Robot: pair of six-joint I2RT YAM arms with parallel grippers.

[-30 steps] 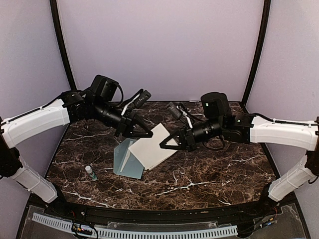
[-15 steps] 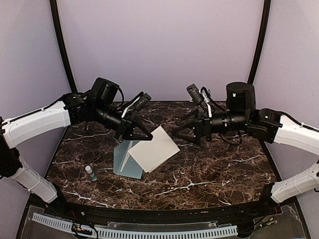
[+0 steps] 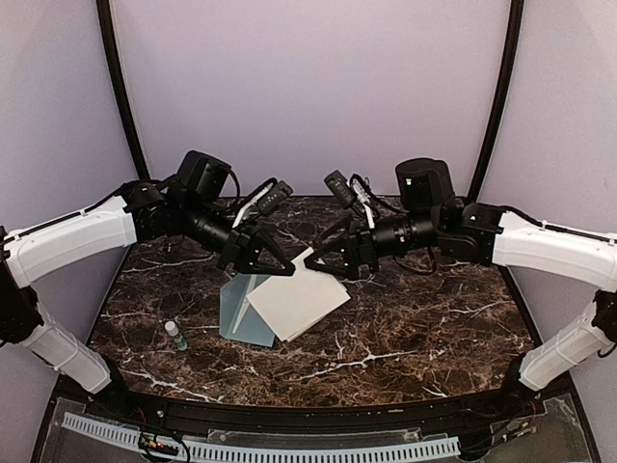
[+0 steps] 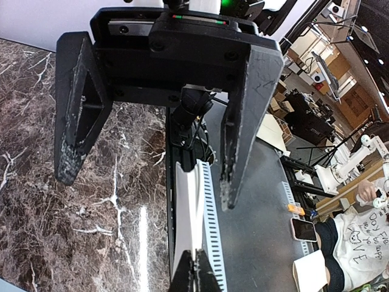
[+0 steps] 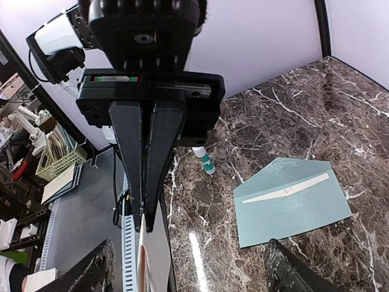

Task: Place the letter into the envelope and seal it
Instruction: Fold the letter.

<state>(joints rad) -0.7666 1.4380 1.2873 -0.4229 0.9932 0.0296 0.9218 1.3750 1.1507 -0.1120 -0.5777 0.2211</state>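
Note:
The letter, a whitish sheet, hangs tilted above the marble table with its lower edge over the envelope. My left gripper is shut on the letter's upper left edge. In the left wrist view the fingertips pinch the sheet edge-on. My right gripper hovers open just right of the letter's top corner, touching nothing. It faces the left gripper, with its own fingers wide apart. The teal envelope lies flat with its flap open.
A small glue stick stands on the table left of the envelope and shows again in the right wrist view. A slotted white cable duct runs along the near edge. Both arms meet over the table's middle back.
The right gripper has opened and let go of the letter, pulled back to the right, then come back toward the sheet's top corner. The left gripper still holds the letter.

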